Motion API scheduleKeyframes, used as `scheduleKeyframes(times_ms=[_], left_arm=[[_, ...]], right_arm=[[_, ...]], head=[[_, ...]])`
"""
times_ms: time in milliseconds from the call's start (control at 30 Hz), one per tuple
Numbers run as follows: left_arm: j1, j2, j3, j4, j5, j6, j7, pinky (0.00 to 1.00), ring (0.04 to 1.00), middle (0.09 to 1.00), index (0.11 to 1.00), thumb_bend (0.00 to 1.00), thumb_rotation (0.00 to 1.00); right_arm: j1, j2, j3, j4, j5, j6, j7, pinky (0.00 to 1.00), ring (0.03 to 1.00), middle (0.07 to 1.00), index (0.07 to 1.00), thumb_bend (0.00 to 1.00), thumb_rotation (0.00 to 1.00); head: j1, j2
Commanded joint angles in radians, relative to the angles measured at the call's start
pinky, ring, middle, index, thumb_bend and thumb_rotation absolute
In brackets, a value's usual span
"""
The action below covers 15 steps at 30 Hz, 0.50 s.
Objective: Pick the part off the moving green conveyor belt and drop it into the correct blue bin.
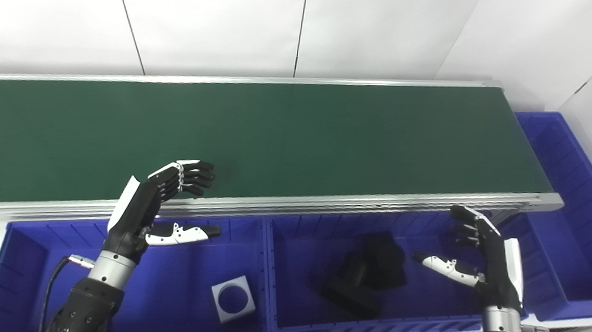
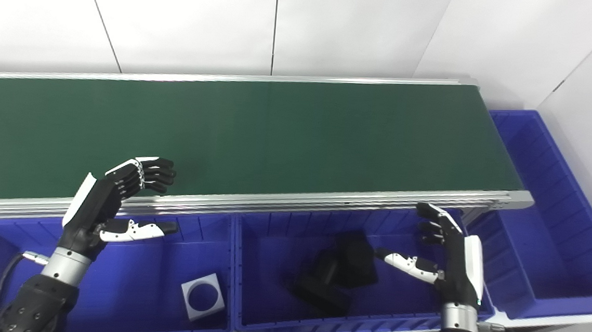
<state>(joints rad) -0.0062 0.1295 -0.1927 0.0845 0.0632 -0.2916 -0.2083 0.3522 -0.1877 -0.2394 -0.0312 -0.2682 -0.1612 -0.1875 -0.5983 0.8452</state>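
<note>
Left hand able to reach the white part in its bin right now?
Probably yes. The left hand is open and empty above the left bin; the white part lies uncovered on the floor, nothing between them.

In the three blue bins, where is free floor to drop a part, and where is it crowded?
The end bin past the conveyor belt shows only bare floor. In the left bin, floor is free all around the white part near its front right. The middle bin is crowded centrally by black parts; its left strip stays bare. Both the left hand and right hand are open.
</note>
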Motion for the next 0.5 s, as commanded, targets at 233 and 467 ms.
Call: scheduleKeyframes(times_ms=[233, 467], left_arm=[[-0.011, 0.004, 0.007, -0.028, -0.006, -0.011, -0.003, 0.60, 0.659, 0.688, 0.707, 0.66, 0.00], [-0.012, 0.005, 0.007, -0.018, -0.005, -0.015, -0.004, 0.60, 0.658, 0.686, 0.706, 0.66, 0.00]], right_arm=[[0.000, -0.006, 0.014, -0.079, 0.024, -0.067, 0.007, 0.60, 0.709, 0.798, 0.768, 0.96, 0.25], [-0.035, 0.018, 0.100, -0.230, 0.111, -0.050, 0.085, 0.60, 0.694, 0.784, 0.760, 0.97, 0.28]], head=[[0.002, -0.003], [0.038, -0.014]])
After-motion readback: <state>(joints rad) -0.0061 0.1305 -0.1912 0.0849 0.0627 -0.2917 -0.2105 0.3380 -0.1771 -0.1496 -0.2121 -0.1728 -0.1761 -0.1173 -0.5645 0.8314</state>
